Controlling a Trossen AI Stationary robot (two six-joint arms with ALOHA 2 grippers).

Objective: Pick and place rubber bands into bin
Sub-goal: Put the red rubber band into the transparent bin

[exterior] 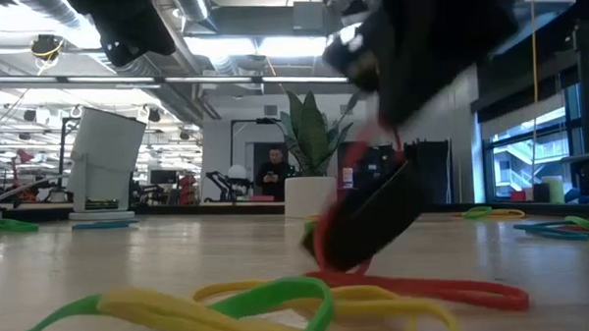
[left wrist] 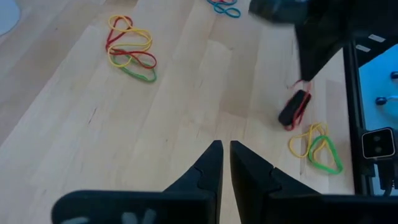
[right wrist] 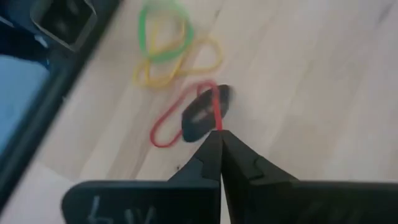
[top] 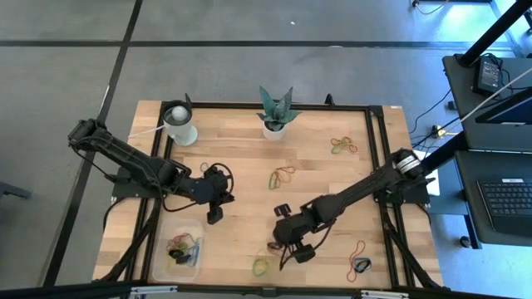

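Observation:
My right gripper (right wrist: 219, 134) is shut on a red rubber band (right wrist: 163, 127) near the table's near edge, right of the bin. A small black clip-like block (right wrist: 202, 112) sits in that band's loop, tilted in the low view (exterior: 365, 222). Green and yellow rubber bands (right wrist: 165, 43) lie on the wood just beyond the fingertips. The clear bin (top: 162, 241) stands near the front left corner with several bands inside. My left gripper (left wrist: 224, 146) hovers by the bin's far side (top: 214, 218), its fingers a narrow gap apart and holding nothing. My right gripper pinches the red band's strand (right wrist: 217, 118) between its two fingertips, coming from above and slanting down. The strand runs down from the fingers (left wrist: 303, 87) around the black block (left wrist: 293, 109). The rest of the loop (exterior: 446, 296) lies slack on the table.
A white cup (top: 179, 123) and a potted plant (top: 274, 116) stand at the far edge. More band clusters lie mid-table (top: 283, 176), far right (top: 342, 145) and near right (top: 359, 253). Black frame rails (top: 382, 166) border the wooden top.

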